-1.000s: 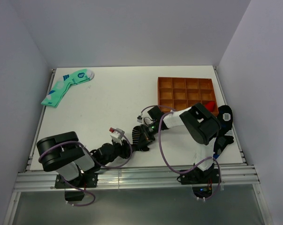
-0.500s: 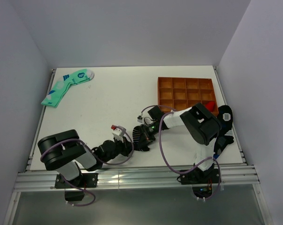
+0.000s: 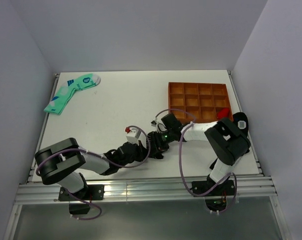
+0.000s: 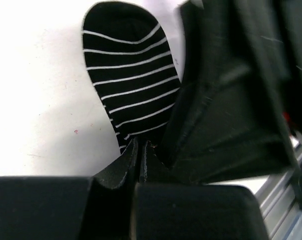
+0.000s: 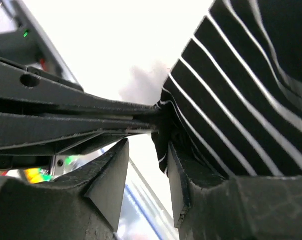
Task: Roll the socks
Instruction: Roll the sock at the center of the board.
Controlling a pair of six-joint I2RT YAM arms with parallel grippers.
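A black sock with thin white stripes (image 4: 124, 75) lies flat on the white table, its rounded end away from me in the left wrist view. My left gripper (image 4: 139, 148) is shut on the sock's near edge. In the right wrist view the sock (image 5: 241, 95) fills the right side, and the left gripper's fingers (image 5: 65, 122) reach in from the left, pinching its edge. My right gripper (image 5: 146, 146) is open, with a fold of the sock's edge hanging against its right finger. In the top view the two grippers (image 3: 148, 146) (image 3: 159, 142) meet and mostly cover the sock.
Mint-green socks (image 3: 70, 92) lie at the far left corner. An orange compartment tray (image 3: 198, 100) stands at the far right, with a red object (image 3: 222, 113) and a black round object (image 3: 240, 123) by its near corner. The table's front rail (image 3: 140, 187) is close behind the grippers.
My left gripper has moved right and a little farther in, up to the sock. The right arm's elbow has swung right, and its gripper now lies over the sock.
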